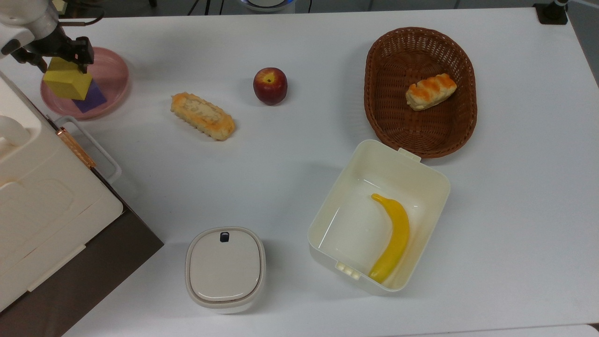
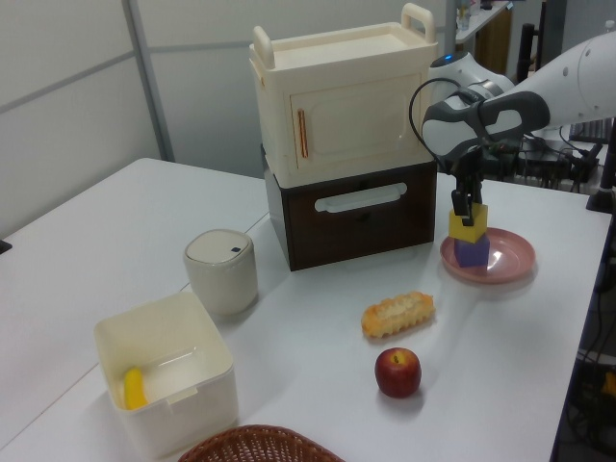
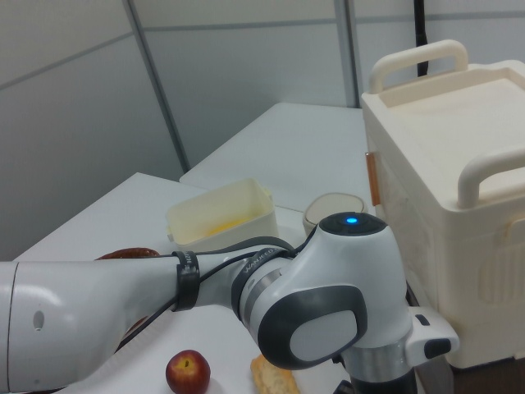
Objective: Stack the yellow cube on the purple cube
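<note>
1. The hand (image 2: 465, 204) was opening around the yellow cube (image 2: 468, 223), which rested on the purple cube (image 2: 472, 251) inside the pink plate (image 2: 512, 262).
2. Judged from the top view, the yellow cube (image 1: 67, 83) sat twisted and shifted toward the top view's left of the purple cube (image 1: 95, 98). A good release would open slowly and lift straight up, without dragging it off.
3. Nearer on the white surface (image 2: 87, 250) lay a pastry (image 2: 397, 314) and an apple (image 2: 397, 372).
4. Behind stood a cream cabinet (image 2: 337, 96) on a brown drawer unit (image 2: 351, 215), and grey wall panels (image 2: 67, 106).
</note>
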